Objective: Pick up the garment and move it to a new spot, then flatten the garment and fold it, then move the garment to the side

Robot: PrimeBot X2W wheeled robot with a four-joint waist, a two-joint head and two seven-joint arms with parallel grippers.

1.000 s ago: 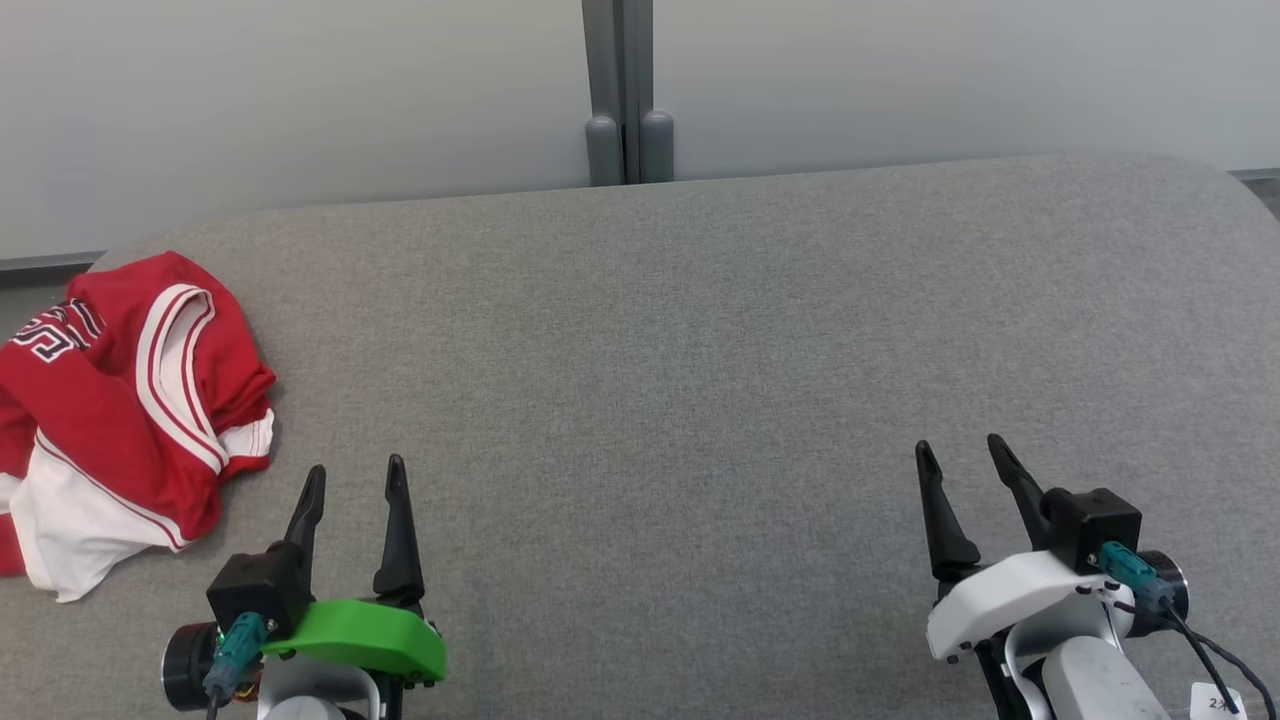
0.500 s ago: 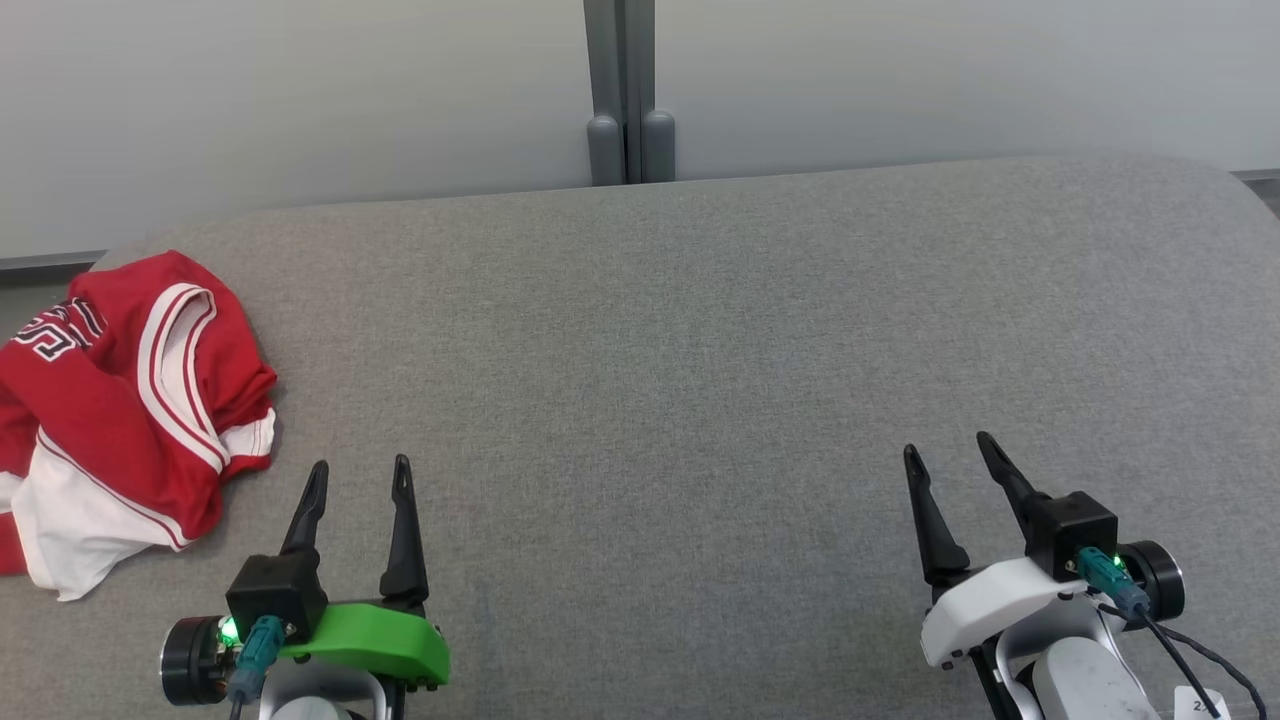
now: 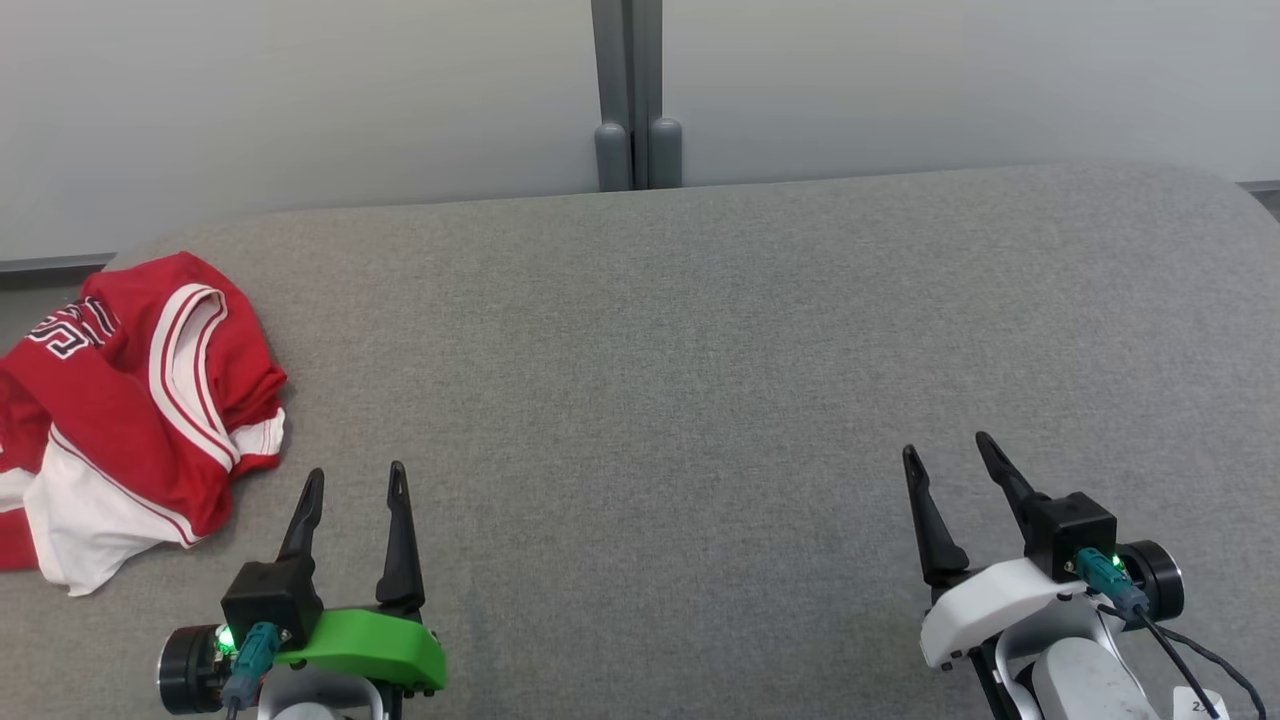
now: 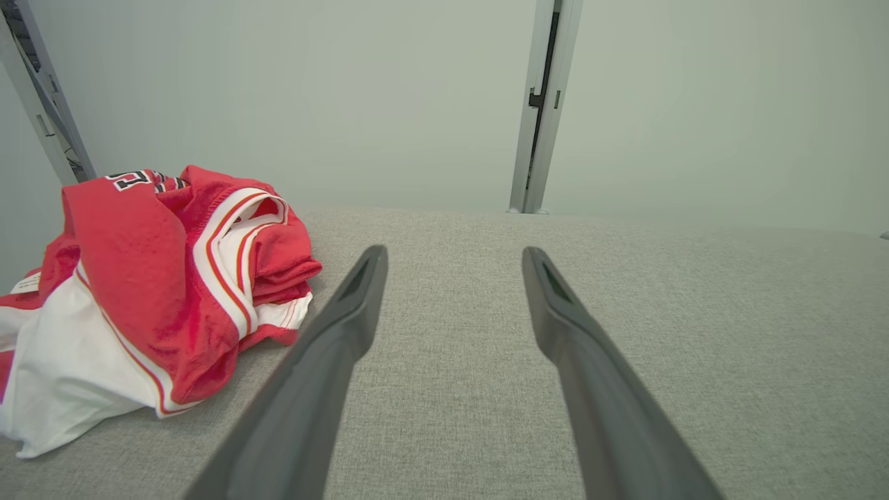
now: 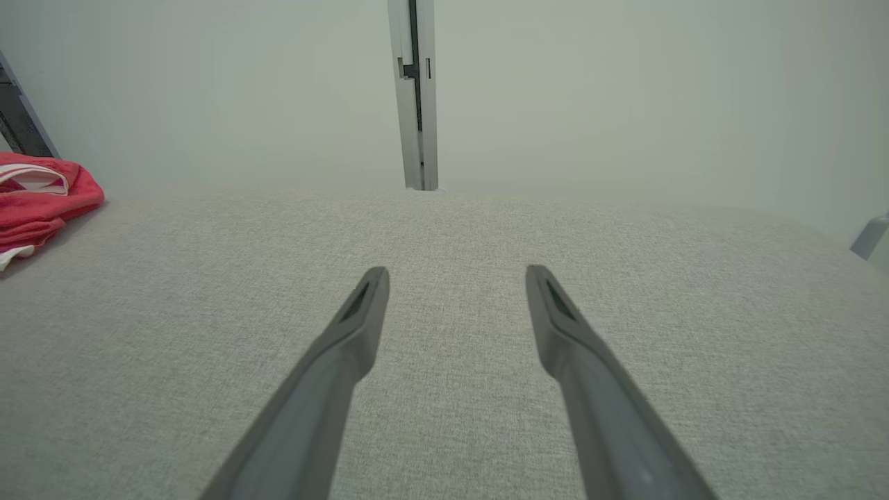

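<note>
Both fingers of left end effector [image 3: 357,470] stand apart, nothing between them, tips pointing away from robot. Right end effector [image 3: 946,444]: fingers likewise apart and empty, tilted slightly leftward. Garment [image 3: 130,420], red with white trim and a white panel, lies crumpled on grey tabletop [image 3: 640,350], just ahead and left of left end effector, not touching it; well apart from right one. Dark lettering on its far fold, possibly numerals, too creased to read. Pale wall [image 3: 300,100] and grey post [image 3: 637,150] beyond.
</note>
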